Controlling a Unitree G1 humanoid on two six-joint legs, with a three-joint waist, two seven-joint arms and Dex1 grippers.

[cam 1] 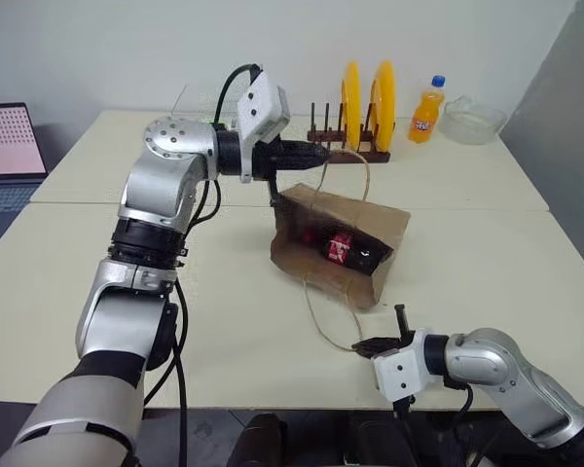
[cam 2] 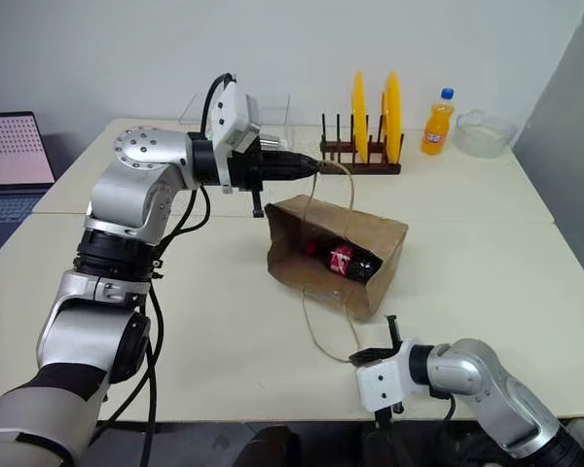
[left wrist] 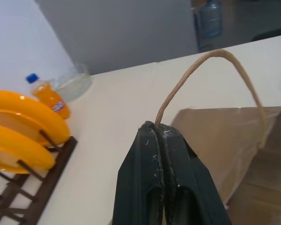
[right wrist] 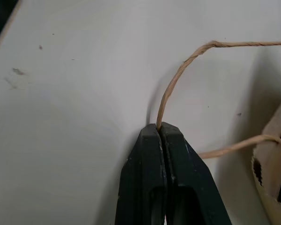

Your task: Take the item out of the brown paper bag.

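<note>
Your table [cam 1: 487,292] carries the brown paper bag [cam 1: 380,226], tipped up with its mouth toward you and the cola bottle [cam 1: 347,250] lying inside. Your left gripper [cam 1: 318,153] is pressed together on the far handle [left wrist: 210,58], lifting it. Your right gripper [cam 1: 362,345] pinches the near handle [right wrist: 178,79] low by the table edge. Careful: pull those thin loops apart too hard and the paper could tear, or the bottle may roll out.
</note>
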